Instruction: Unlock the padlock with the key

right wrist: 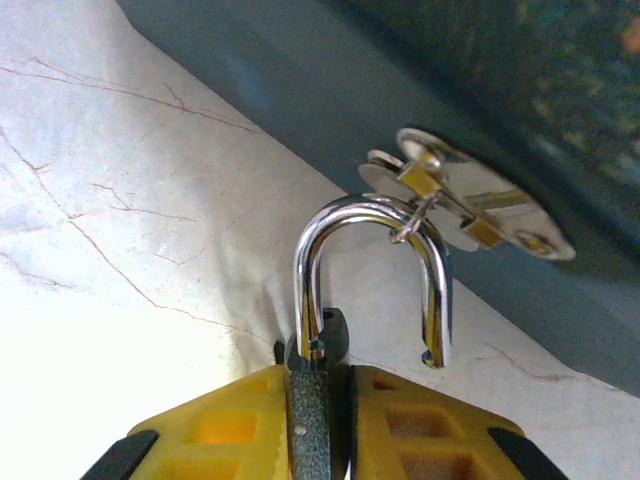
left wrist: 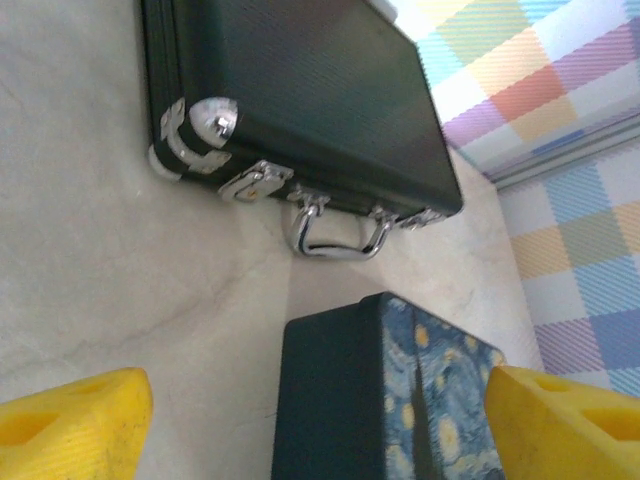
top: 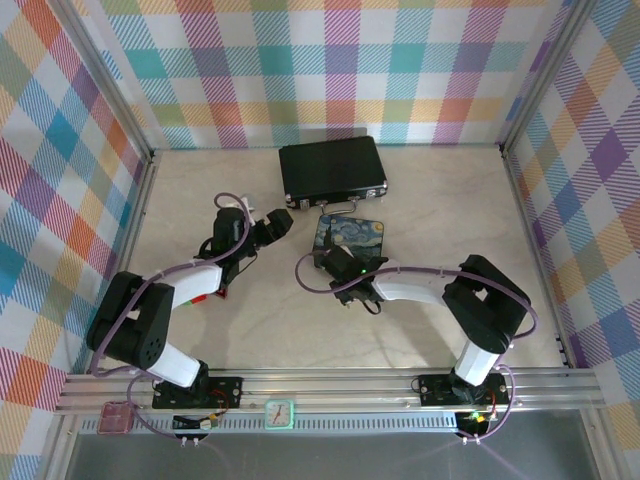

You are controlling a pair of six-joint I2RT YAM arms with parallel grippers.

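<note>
Right gripper (right wrist: pixel 320 405) clamping small dark-grey metal padlock (right wrist: pixel 318 350) by flat sides; rigid, slick, probably twisting easily. Thin silvery metal box latch at shackle (right wrist: pixel 372 210). Left gripper (left wrist: pixel 318 420) gaping open.

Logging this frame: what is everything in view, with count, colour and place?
padlock: one, dark grey, silver shackle, in the right gripper
box latch: one, silvery, at the shackle
key: count unclear, if any
box: one, blue starry print, centre of the table
briefcase: one, black, silver latches, behind the box
table: one, pale marble, underneath
walls: three, pastel plaid, around the table
left gripper: one, yellow fingers, open, facing the box
right gripper: one, yellow fingers, shut on the padlock
</note>
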